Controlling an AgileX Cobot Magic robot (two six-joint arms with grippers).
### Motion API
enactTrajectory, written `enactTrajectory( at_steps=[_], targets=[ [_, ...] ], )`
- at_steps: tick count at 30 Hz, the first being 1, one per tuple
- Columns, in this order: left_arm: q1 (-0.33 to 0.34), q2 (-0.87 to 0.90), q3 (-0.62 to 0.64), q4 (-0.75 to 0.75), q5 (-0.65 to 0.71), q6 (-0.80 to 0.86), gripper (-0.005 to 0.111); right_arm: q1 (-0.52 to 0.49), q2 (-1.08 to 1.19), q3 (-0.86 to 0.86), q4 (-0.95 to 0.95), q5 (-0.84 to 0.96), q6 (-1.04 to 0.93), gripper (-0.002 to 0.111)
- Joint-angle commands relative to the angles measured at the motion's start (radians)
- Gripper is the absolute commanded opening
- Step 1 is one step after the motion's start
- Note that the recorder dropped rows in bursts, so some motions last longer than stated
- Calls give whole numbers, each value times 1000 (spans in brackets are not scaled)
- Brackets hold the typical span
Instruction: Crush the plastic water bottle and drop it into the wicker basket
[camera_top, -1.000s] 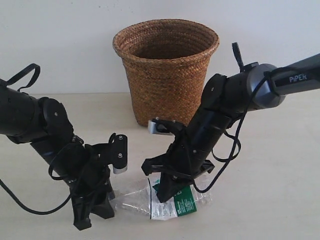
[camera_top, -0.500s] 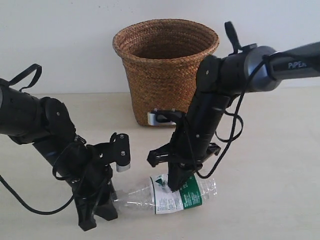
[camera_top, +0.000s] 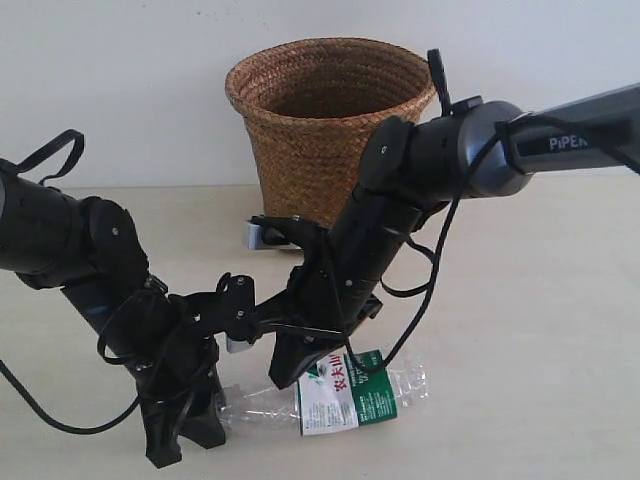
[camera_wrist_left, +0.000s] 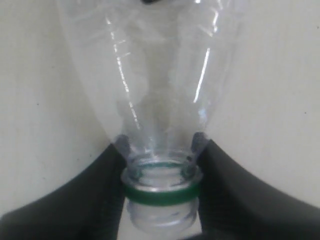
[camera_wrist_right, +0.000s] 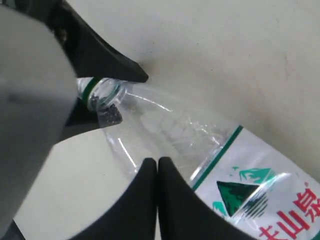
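Two arms low over the table (camera_top: 540, 330): the left gripper (camera_wrist_left: 160, 146) pinches the neck of the plastic water bottle (camera_top: 350, 395) at its green ring, bottle lying on its side. The right gripper (camera_wrist_right: 157, 164) hangs over the bottle's shoulder, fingers pressed together. The wicker basket (camera_top: 330, 170) stands upright behind, apart.

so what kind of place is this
Probably a robotics lab bench: left arm and right arm work over a pale tabletop against a plain white wall, with a wicker basket and plastic water bottle as props.
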Motion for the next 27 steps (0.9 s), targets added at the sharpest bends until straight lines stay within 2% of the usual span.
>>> enactTrajectory(
  at_steps=[1,9,19,27],
  targets=[
    [1,-3,1,-10,-2,-4,4,0,50,4,-18,-27,-9,0],
    [1,-3,1,-4,-4,-14,4,-2,172,4,-91,-22,31,0],
    [1,-3,1,-2,-2,-23,4,-54,248,4,-112,-13,38,0],
    [1,1,1,5,-2,-30,4,-72,248,4,-165,6,-56,0]
  ],
)
